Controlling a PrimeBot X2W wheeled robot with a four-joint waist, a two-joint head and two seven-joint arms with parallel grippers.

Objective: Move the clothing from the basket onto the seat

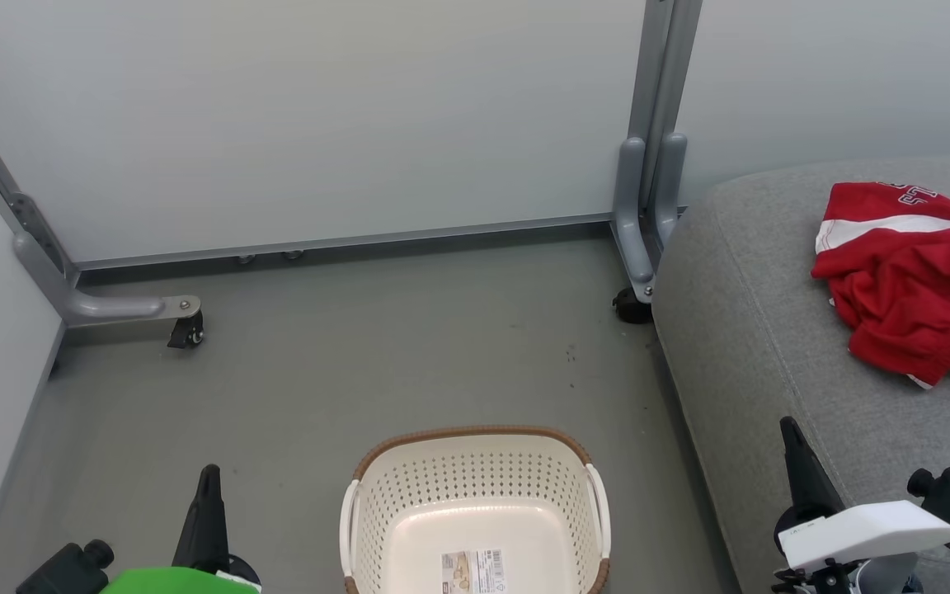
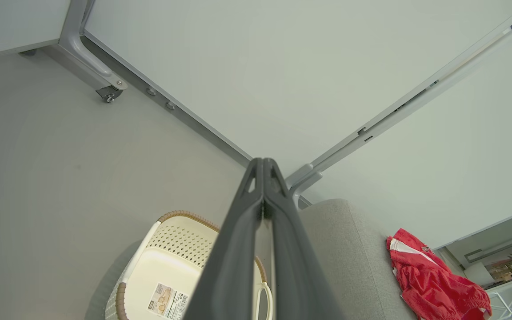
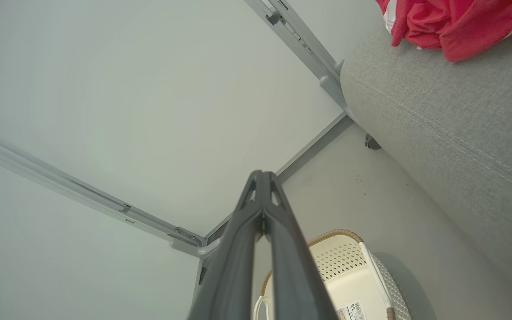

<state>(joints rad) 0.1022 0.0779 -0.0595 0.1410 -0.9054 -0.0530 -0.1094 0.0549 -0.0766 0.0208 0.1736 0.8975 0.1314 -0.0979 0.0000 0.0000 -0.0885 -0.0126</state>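
Observation:
The red clothing with white stripes lies in a heap on the light-grey seat at the right; it also shows as red clothing and red clothing in the wrist views. The cream basket with a brown rim stands on the floor at the bottom centre, holding nothing but a label. My left gripper is shut at the lower left, left of the basket. My right gripper is shut over the seat's front edge, right of the basket.
Pale partition panels on grey posts with castor feet close off the back and left. A second post foot stands against the seat's corner. Grey floor lies between the basket and the panels.

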